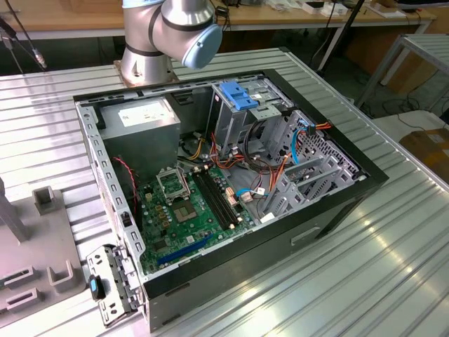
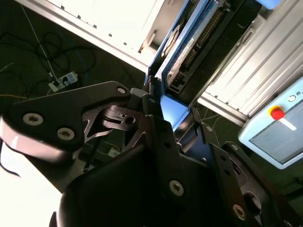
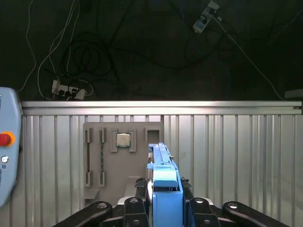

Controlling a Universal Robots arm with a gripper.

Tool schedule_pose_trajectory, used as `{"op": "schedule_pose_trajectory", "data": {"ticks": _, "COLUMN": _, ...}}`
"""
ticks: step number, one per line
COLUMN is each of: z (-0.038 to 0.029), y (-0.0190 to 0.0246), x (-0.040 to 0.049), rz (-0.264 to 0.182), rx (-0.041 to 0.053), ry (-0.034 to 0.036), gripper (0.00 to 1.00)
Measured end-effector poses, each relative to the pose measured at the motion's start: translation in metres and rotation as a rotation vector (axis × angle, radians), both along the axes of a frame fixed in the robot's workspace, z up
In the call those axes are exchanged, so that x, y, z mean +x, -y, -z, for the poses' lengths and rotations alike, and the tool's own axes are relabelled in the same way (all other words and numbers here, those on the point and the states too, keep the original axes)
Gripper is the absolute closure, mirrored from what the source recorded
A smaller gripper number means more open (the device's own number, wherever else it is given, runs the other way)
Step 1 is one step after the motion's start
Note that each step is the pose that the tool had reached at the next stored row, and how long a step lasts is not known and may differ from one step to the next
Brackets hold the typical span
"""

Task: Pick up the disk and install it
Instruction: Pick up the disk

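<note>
Carrying stage, by my reading: the jaws are clamped on the blue-framed disk (image 3: 164,168), held edge-up over the grey parts tray (image 3: 102,189) near an edge of the ribbed surface (image 3: 236,156), not yet fitted into the open computer case (image 1: 231,182).

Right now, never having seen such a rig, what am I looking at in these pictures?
The machine is one robot arm standing on a ribbed metal table. The exterior view comes from a camera off the arm: it shows an open computer case lying on the table, its green circuit board exposed. The other two pictures come from cameras riding near the arm's wrist. In both wrist views the gripper, the arm's claw, is shut on the disk, a hard drive in a bright blue frame, seen edge-on. Beyond it, the first wrist view shows a grey fixture plate holding a small chip.
</note>
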State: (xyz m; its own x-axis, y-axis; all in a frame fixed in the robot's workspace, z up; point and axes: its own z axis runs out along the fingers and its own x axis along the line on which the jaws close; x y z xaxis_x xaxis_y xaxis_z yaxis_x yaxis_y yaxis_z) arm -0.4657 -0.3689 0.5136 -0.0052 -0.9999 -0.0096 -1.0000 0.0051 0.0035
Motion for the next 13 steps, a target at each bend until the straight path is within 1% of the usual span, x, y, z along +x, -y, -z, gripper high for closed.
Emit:
{"op": "schedule_pose_trajectory", "data": {"ticks": 2, "z": 0.0, "y": 0.0, "x": 0.0063, "rz": 0.0, "rx": -0.0002, "ry": -0.0001, "gripper": 0.63}}
{"op": "schedule_pose_trajectory", "data": {"ticks": 5, "z": 0.0001, "y": 0.0, "x": 0.0131, "rz": 0.0, "rx": -0.0004, "ry": -0.0002, "gripper": 0.63}}
{"op": "schedule_pose_trajectory", "data": {"ticks": 7, "z": 0.0002, "y": 0.0, "x": 0.021, "rz": 0.0, "rx": -0.0004, "ry": -0.0001, "gripper": 0.63}}
{"op": "schedule_pose_trajectory", "data": {"ticks": 8, "z": 0.0002, "y": 0.0, "x": 0.0268, "rz": 0.0, "rx": -0.0005, "ry": -0.0001, "gripper": 0.63}}
{"op": "schedule_pose_trajectory", "data": {"ticks": 13, "z": 0.0004, "y": 0.0, "x": 0.0373, "rz": 0.0, "rx": -0.0005, "ry": -0.0002, "gripper": 0.63}}
